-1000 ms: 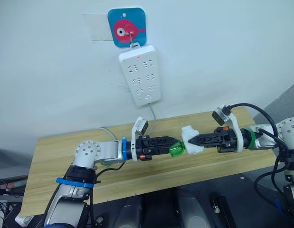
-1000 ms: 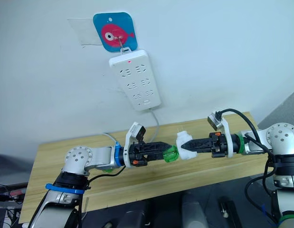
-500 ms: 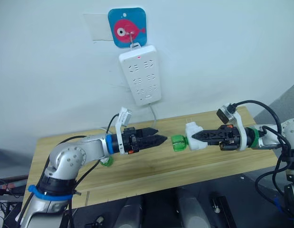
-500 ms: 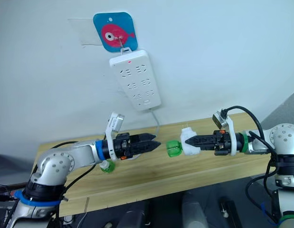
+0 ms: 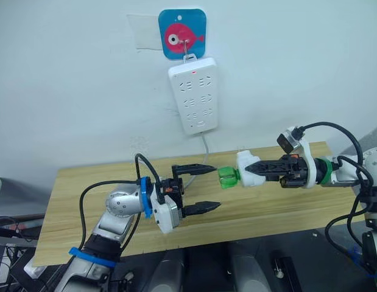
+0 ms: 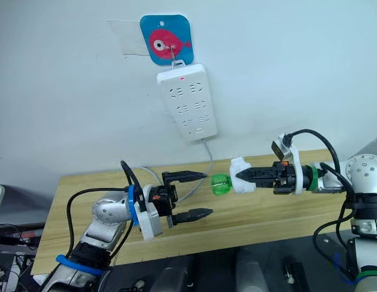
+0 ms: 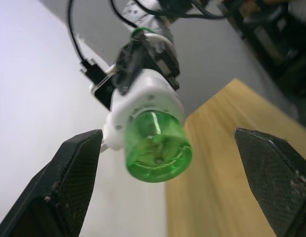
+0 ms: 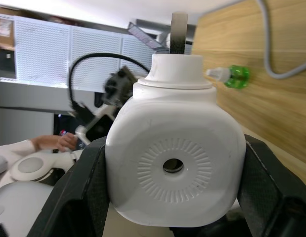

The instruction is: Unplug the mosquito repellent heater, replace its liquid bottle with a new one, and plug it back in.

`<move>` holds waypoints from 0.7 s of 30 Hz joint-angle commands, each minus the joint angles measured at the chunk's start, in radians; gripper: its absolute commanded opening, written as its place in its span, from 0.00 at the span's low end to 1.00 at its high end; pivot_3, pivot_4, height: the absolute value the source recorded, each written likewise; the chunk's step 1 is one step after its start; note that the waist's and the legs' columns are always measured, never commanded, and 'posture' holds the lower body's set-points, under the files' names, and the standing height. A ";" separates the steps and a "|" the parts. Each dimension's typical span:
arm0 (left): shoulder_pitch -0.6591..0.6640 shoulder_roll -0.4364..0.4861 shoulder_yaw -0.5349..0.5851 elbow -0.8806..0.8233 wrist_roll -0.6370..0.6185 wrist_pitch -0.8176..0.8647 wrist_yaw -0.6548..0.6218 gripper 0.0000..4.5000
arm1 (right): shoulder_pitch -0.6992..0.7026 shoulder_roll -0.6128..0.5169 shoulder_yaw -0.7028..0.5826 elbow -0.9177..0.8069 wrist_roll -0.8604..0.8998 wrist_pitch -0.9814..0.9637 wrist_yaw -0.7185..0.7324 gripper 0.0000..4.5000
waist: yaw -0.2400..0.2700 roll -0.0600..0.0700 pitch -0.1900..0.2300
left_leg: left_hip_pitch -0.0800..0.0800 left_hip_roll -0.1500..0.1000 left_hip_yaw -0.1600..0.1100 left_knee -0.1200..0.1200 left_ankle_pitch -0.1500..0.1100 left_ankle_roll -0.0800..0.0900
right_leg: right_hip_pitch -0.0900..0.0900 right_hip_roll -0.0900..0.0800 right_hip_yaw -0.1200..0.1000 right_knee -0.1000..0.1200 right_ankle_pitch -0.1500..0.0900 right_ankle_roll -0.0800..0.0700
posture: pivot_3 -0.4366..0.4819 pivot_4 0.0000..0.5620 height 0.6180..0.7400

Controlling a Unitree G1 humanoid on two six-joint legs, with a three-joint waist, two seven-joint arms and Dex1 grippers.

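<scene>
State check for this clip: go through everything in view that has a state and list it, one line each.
Heater: unplugged, held in the air by the right claw.
Green bottle: fitted in the heater, sticking out toward the left claw.
Left claw: open, short of the bottle.
Power strip: hanging on the wall, red light on, sockets vacant.
Spare bottle: standing on the table.

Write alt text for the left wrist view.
A green bottle sticks out of the white heater, held up by the right gripper and facing the camera. The left gripper's two black fingers stand wide open to either side of the bottle, not touching it. Behind are a pale wall and the wooden table.
</scene>
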 commanded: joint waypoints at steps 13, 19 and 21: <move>-0.080 -0.020 -0.028 0.102 0.225 -0.130 0.282 0.79 | -0.006 -0.007 0.003 -0.017 0.140 0.008 -0.078 0.66 | -0.011 0.000 0.000 | 0.001 0.000 0.001 0.000 0.000 0.001 | 0.000 0.001 -0.002 0.002 0.000 0.001 | 0.34 0.47 1.00; -0.095 -0.011 -0.048 0.111 0.243 -0.118 0.329 0.50 | 0.001 -0.006 0.006 -0.020 0.154 0.008 -0.093 0.66 | -0.012 0.000 0.000 | 0.001 0.000 0.001 0.000 0.000 0.001 | 0.000 0.001 -0.002 0.002 0.000 0.001 | 0.34 0.48 1.00; -0.100 -0.007 -0.054 0.112 0.237 -0.116 0.337 0.50 | 0.001 -0.007 0.007 -0.018 0.153 0.008 -0.095 0.66 | -0.012 0.000 0.000 | 0.001 0.000 0.001 0.000 0.000 0.001 | 0.000 0.001 -0.003 0.002 0.000 0.001 | 0.34 0.48 1.00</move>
